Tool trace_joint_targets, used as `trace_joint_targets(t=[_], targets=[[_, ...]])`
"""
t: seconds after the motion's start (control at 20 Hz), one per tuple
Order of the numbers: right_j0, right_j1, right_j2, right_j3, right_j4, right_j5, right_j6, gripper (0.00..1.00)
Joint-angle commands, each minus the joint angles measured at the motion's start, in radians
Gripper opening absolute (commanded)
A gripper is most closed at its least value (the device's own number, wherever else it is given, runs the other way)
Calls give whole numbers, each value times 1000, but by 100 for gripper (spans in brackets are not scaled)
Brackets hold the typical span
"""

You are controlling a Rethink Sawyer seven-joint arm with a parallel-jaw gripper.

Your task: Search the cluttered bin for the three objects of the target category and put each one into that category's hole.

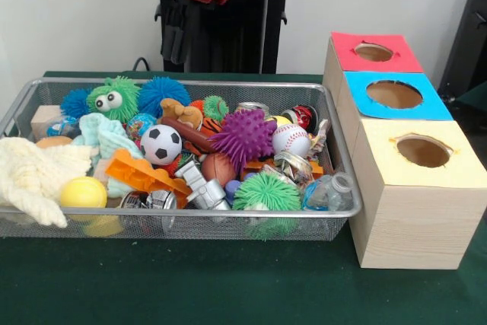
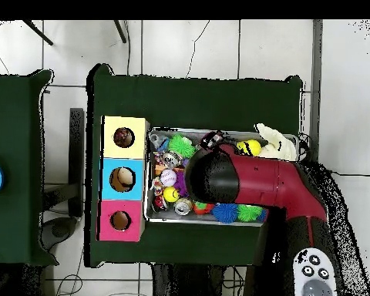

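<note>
Bin (image 1: 335, 154) of toys sits directly below the raised claw (image 1: 176, 32); whether the claw is parted or holding anything cannot be told. Beside the bin stands the box (image 1: 415, 211) with red, blue and yellow holes

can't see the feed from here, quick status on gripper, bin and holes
Gripper not visible; red arm over the bin. Bin still packed: soccer ball, baseball, purple spiky ball on top. Red, blue, yellow holes unobstructed.
</note>
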State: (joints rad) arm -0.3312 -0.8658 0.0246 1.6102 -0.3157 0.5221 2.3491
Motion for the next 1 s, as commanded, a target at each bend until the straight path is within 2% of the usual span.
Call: trace_joint_targets(t=[0.05, 0.35, 0.65, 1.0], targets=[[-11, 24, 107, 110, -109, 28, -216, 0], [-17, 93, 123, 81, -159, 31, -201, 0], [-12, 130, 120, 62, -141, 84, -155, 0], [-15, 147, 111, 70, -146, 56, -133, 0]])
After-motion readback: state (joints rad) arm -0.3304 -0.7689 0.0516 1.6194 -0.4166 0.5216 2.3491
